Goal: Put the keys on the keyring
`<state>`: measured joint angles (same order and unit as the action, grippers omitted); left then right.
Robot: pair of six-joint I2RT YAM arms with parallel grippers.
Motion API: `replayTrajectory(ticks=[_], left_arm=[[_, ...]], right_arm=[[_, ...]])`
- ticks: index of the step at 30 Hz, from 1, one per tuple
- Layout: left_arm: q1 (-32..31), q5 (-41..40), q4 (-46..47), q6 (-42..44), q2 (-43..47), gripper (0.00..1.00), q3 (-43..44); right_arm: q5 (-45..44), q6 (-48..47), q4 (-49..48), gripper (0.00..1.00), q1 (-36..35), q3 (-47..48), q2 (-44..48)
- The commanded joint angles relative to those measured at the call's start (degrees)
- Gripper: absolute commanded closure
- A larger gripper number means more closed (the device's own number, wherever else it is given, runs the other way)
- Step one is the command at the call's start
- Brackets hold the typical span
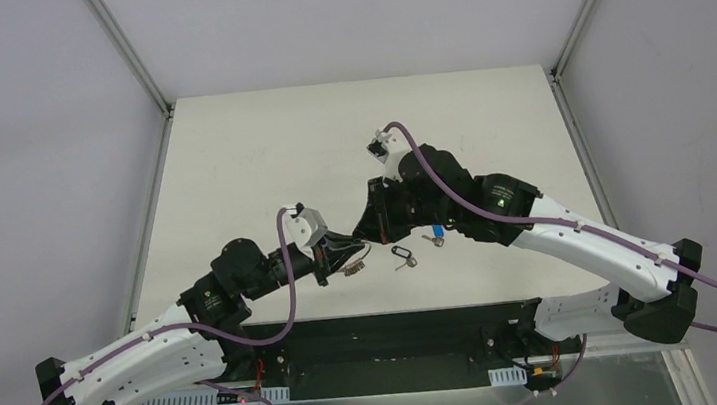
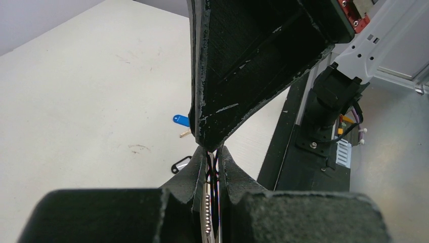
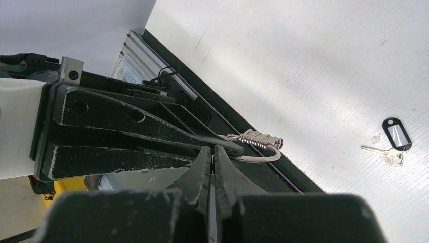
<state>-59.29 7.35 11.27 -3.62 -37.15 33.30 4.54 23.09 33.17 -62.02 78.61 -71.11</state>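
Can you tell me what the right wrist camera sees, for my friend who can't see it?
Two black claws, the right claw and the left claw, meet tip to tip, both shut, with the silver keyring sticking out where they meet. A silver key with a black tag lies apart on the white table.
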Motion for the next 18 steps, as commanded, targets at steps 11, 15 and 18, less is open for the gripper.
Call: replayTrajectory(ticks=[11,15,18], left_arm=[[0.05,-7.01,1.03,-0.18,1.15,1.0,1.67],[0.05,-9.31,0.95,-3.09,2.66,1.0,2.08],[0.05,-11.54,0.31,-6.07,3.57,1.0,3.12]], right_arm=[[-2.46,-1.93,-3.28,0.61,0.04,-1.53,6.49],[-6.6,-4.82,-6.06,0.51,0.41,-7.9,12.9],[-8.44,-7.47,-9.19,0.45,0.62,-13.78,18.21]])
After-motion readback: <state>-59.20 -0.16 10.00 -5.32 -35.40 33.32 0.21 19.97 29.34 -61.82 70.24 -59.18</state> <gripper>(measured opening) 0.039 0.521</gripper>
